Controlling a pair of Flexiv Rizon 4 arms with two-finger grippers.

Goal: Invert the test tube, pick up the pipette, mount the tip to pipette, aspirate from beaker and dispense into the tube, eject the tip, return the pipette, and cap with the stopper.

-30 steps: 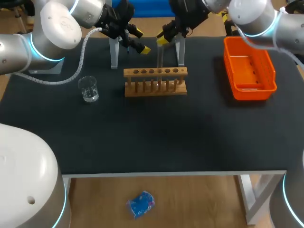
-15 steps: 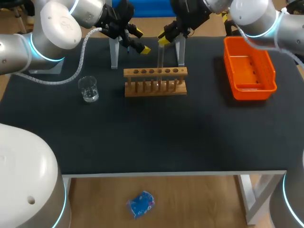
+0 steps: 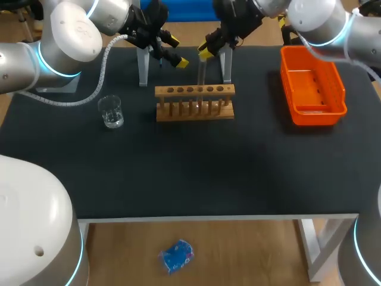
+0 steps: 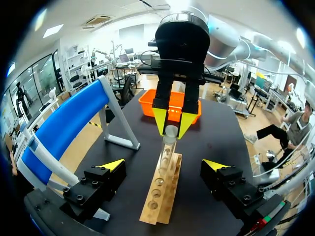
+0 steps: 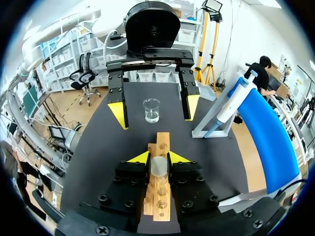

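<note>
A clear test tube (image 3: 200,72) stands upright in the wooden rack (image 3: 194,102), its lower end below the rack's top bar. My right gripper (image 3: 204,52) is shut on its upper end. In the right wrist view the tube (image 5: 158,166) shows end-on between the yellow tips of the right gripper (image 5: 158,160). My left gripper (image 3: 177,51) hangs open just left of the tube and touches nothing. In the left wrist view the left gripper (image 4: 163,167) faces the held tube (image 4: 166,147). The pipette (image 5: 231,105) hangs on the blue stand (image 5: 268,132).
A glass beaker (image 3: 111,111) with some water stands left of the rack. An orange tray (image 3: 312,86) sits at the right. The pipette stand's legs (image 3: 143,65) rise behind the rack, close to both grippers. The near half of the black table (image 3: 190,173) is bare.
My right gripper, with the tube, has barely moved. The left arm has stayed where it was.
</note>
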